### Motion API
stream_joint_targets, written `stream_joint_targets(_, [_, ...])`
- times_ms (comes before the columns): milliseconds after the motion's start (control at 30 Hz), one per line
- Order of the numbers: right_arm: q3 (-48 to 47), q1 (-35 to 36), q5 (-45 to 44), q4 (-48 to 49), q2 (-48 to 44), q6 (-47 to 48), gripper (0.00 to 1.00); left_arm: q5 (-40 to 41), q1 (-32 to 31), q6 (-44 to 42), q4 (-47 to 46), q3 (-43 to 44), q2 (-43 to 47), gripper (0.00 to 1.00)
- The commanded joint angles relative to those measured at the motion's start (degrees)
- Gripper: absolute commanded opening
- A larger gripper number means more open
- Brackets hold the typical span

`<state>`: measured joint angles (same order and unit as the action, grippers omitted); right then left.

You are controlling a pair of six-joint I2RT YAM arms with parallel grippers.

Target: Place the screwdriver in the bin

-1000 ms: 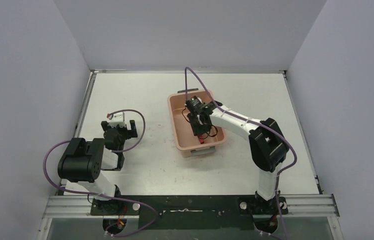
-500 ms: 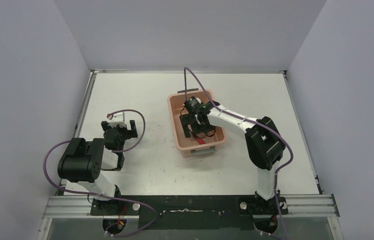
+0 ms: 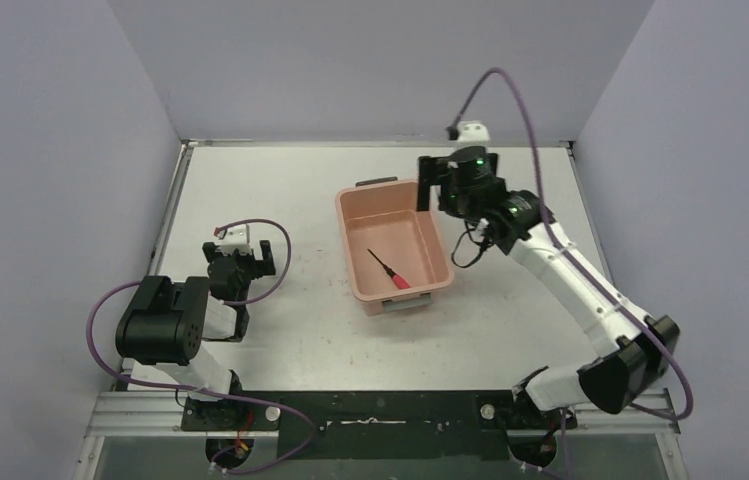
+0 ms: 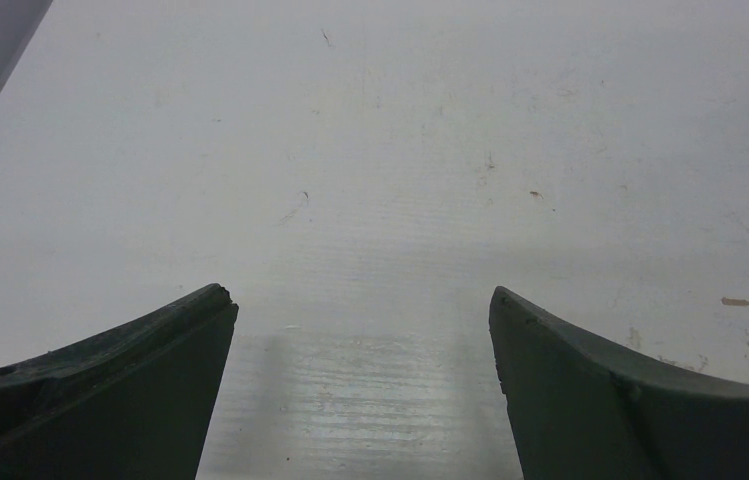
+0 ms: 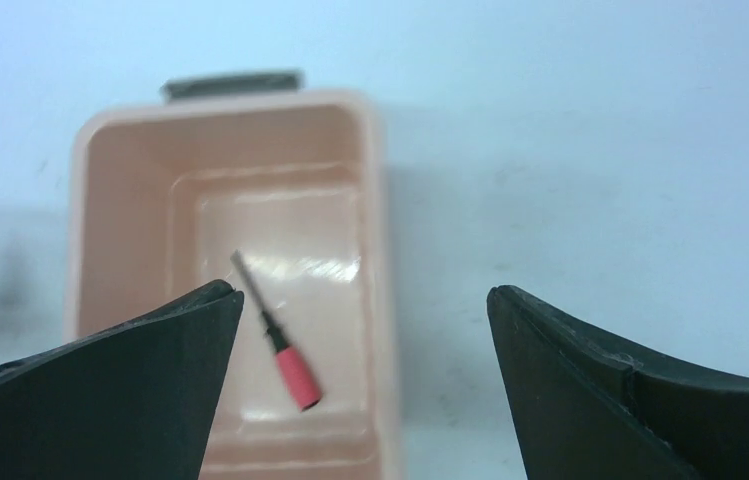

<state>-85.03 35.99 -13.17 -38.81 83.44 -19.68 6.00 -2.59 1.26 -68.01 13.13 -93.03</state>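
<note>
The screwdriver, red-handled with a thin black shaft, lies flat on the floor of the salmon-pink bin, nothing touching it. My right gripper hangs high above the bin's far right corner, open and empty. In the right wrist view the screwdriver shows far below inside the bin, between the spread fingers of the right gripper. My left gripper rests low over the table on the left, open; the left wrist view shows only bare table between the fingers of the left gripper.
Grey clips sit at the bin's short ends. Pale walls close in the table on three sides. A purple cable arcs above the right arm. A metal rail runs along the near edge.
The right gripper opened and let go of the screwdriver, which now lies in the bin. The right arm then lifted out and swung up to the back right. The left arm stayed put.
</note>
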Motion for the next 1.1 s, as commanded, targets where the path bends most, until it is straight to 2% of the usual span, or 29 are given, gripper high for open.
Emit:
stream_joint_targets(0, [11.8,-9.9,-7.4,13.7,-10.5,2.5,1.0,0.3,-0.2,0.2,-1.8,1.2,0.6,0.97])
stream_joint_targets(233, [35.1,-21.5,-7.7,36.2,-21.7,4.2,1.0,0.4,-0.2,0.1,-1.8,1.2,0.6,0.97])
stream_joint_targets(400, [56.8,-24.4,-8.7,61.4,-26.5,9.2,1.0,0.4,-0.2,0.1,-1.9,1.2,0.7,0.97])
stream_joint_targets(567, [76.5,-24.6,-12.1,95.7,-23.7,15.7,1.0,0.4,-0.2,0.1,-1.9,1.2,0.7,0.97])
stream_joint_targets(633, [80.5,-24.9,-13.0,104.2,-19.1,17.3,1.0,0.4,-0.2,0.1,-1.9,1.2,0.7,0.97])
stream_joint_targets(833, [81.2,-25.2,-11.6,113.0,-7.2,18.8,1.0,0.5,-0.2,0.1,-1.8,1.4,0.5,0.97])
stream_joint_targets(1067, [79.9,-25.2,-10.6,111.2,-6.6,19.2,1.0,0.5,-0.2,0.0,-1.8,1.3,0.6,0.97])
